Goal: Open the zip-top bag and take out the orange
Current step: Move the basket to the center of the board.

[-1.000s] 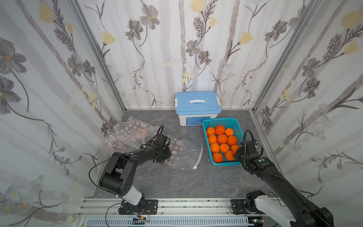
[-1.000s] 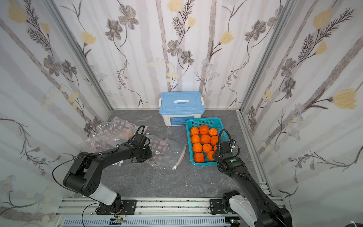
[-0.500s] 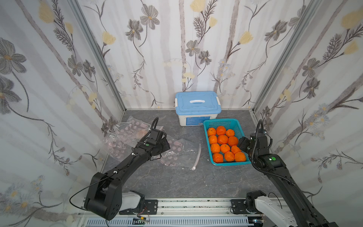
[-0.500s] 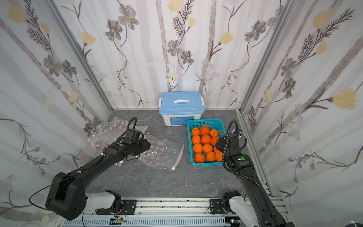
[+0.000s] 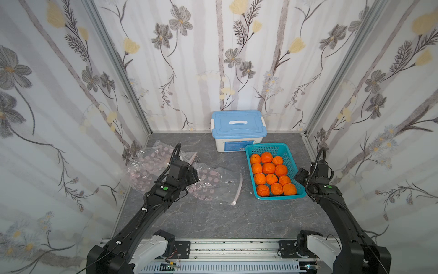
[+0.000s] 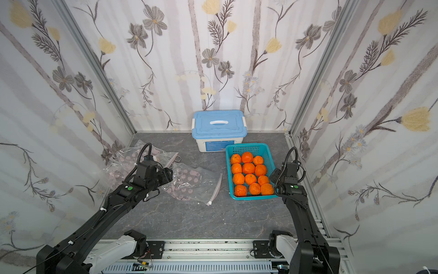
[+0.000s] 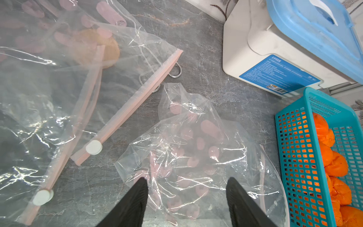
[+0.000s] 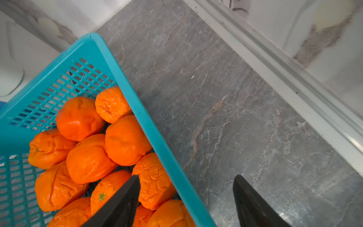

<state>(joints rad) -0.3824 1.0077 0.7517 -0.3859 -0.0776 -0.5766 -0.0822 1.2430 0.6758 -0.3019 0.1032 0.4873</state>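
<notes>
My left end effector (image 7: 186, 179) is spread above an empty bag (image 7: 192, 141) beside the basket (image 7: 294, 167); my right end effector (image 8: 186, 176) is spread over its rim. I see the orange (image 7: 98, 49) inside the zip-top bag (image 7: 59, 82) farther from the basket.

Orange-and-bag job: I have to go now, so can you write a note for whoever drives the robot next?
Left pincer: open, empty, over the crumpled clear pink-dotted plastic bag, which looks empty.
Right pincer: open, empty, above the rim of the teal mesh plastic basket.
Done: twelve round oranges lie in that basket.
To do: a dull orange round shape shows inside one clear bag in the pile of zip-top bags by the left arm; probably open that next.
</notes>
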